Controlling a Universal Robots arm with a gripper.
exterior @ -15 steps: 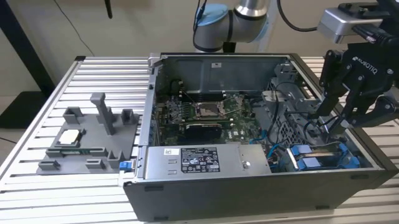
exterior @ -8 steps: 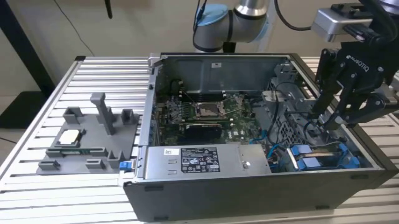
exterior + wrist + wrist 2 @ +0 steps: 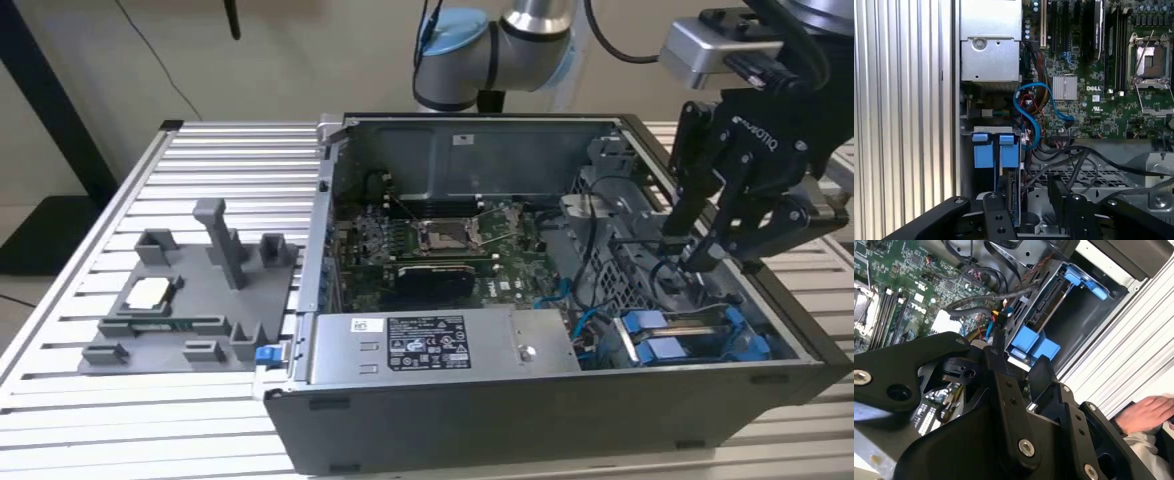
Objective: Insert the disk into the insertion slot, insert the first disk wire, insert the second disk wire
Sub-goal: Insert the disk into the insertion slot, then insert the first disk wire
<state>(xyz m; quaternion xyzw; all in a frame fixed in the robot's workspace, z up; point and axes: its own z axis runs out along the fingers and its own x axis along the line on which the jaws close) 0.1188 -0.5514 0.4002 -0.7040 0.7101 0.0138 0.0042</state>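
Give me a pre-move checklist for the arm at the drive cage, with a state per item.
1. Workspace free of people: not ok. A person's hand shows beside the slatted table in the second wrist view.
2. Arm at the work area: ok. The hand hangs above the open case, by the drive cage.
3. Disk seated: cannot tell. Blue carrier frames sit in the cage, but how deep they sit is hidden.
4. Cable clearance: not ok, probably. Black cables cross the metal close to the hand and might snag.
5. Case steady: ok. It lies flat on the table.
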